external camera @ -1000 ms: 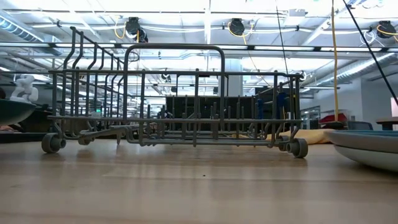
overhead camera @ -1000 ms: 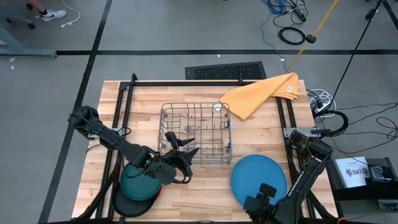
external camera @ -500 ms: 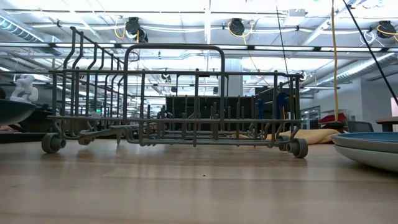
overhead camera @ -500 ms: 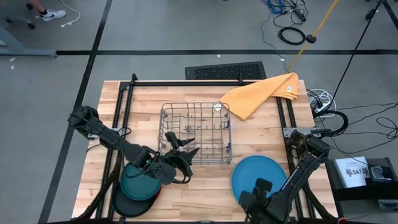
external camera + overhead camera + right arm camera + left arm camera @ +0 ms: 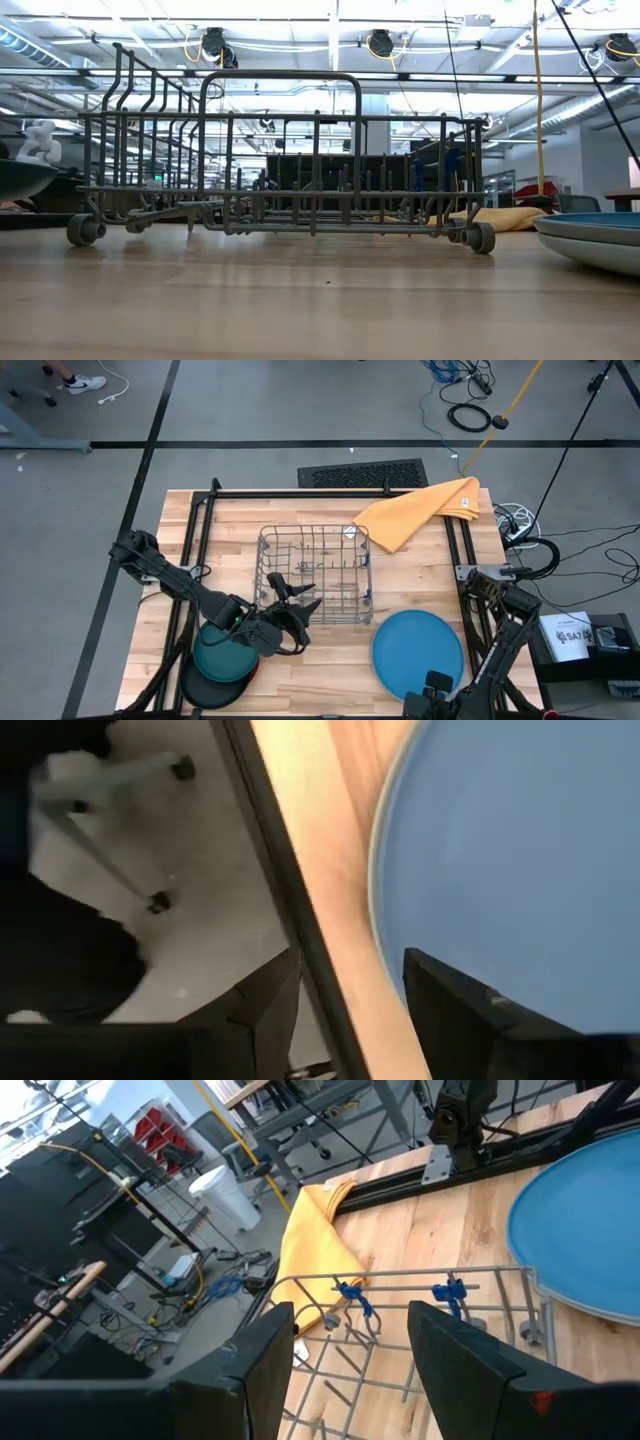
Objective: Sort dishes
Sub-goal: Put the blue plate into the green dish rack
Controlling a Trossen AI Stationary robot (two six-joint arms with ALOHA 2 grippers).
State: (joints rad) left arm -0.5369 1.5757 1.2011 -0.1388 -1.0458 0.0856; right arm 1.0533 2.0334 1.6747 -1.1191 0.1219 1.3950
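Note:
A bright blue plate (image 5: 417, 648) lies flat at the table's near right, and the low view shows it on top of paler plates (image 5: 592, 246). At the near left a dark teal plate (image 5: 220, 652) rests on a black plate (image 5: 205, 687). My right gripper (image 5: 437, 685) points down over the blue plate's near rim (image 5: 385, 870) and the table's near edge. It is open and has nothing in it (image 5: 345, 1020). My left gripper (image 5: 292, 603) hovers open by the wire rack's near left corner (image 5: 350, 1370).
The wire dish rack (image 5: 314, 572) stands mid-table on small wheels (image 5: 480, 237). A yellow-orange cloth (image 5: 418, 510) lies at the far right. A black frame rail (image 5: 290, 910) runs along the table's edge, with floor beyond. Bare wood lies between rack and plates.
My right gripper swung a little toward the table's left over the blue plate, then came back toward the right and the near edge, tipping its wrist. It stayed open. The blue plate shifted a little to the right; the left arm kept still.

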